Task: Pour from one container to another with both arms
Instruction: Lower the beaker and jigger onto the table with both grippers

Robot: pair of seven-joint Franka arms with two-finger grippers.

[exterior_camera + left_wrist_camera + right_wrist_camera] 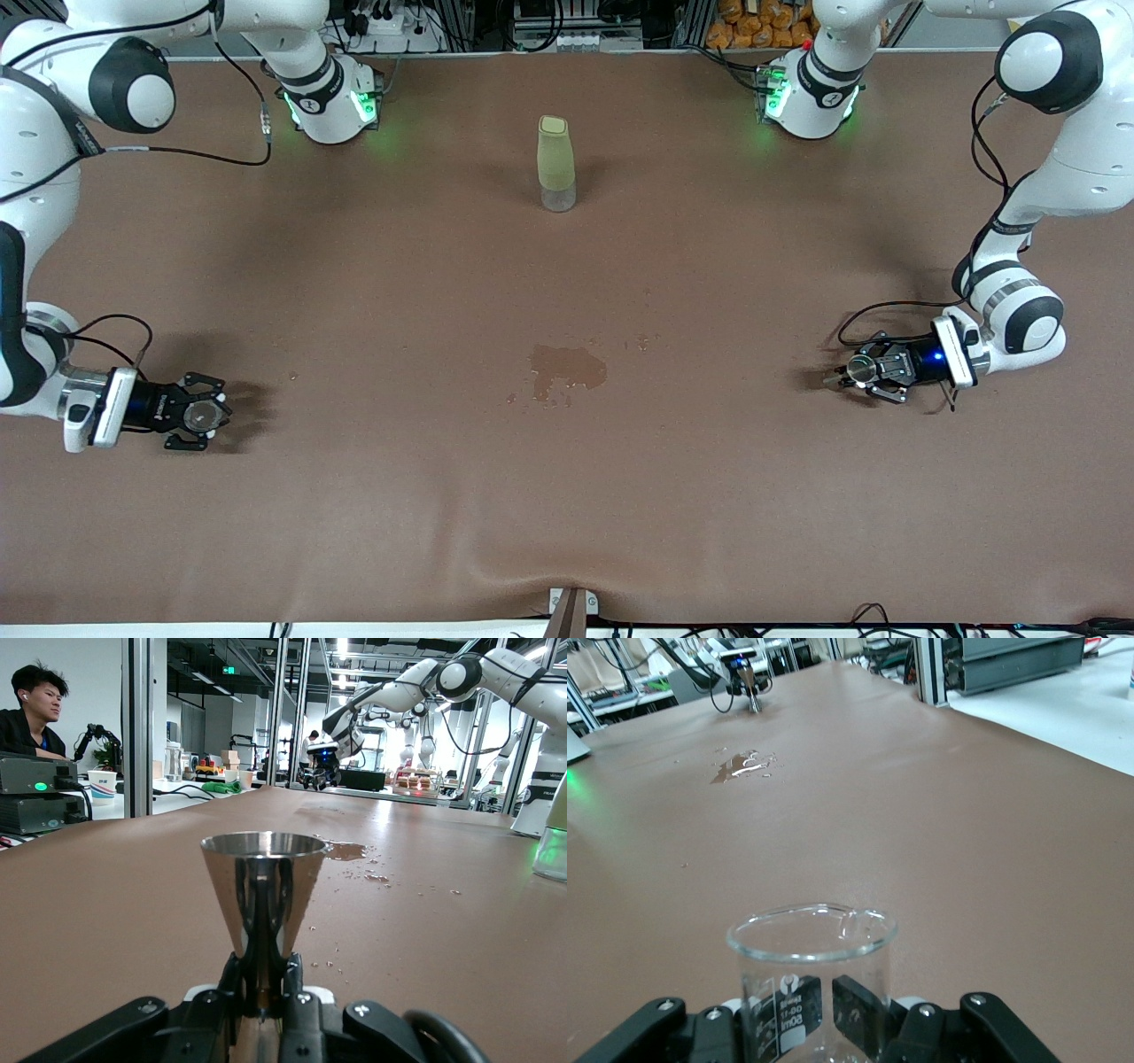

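Note:
The small steel jigger [858, 371] stands upright at the left arm's end of the table. My left gripper [873, 369] is shut on its narrow waist. In the left wrist view the jigger [263, 877] rises straight out of the left gripper [263, 973], its top cone open upward. Toward the right arm's end, my right gripper [202, 414] is low at the table and shut on the tiny clear glass cup [206, 413]. The right wrist view shows the cup [811, 979], marked 50 ml and looking empty, in the right gripper [833, 1008], whose dark pads [864, 1010] show through the glass.
A tall pale-green bottle [556, 163] stands mid-table close to the robots' bases. A wet spill [567, 368] with scattered droplets darkens the brown mat between the two grippers, also visible as the spill [740, 766]. The mat wrinkles near its front edge [567, 589].

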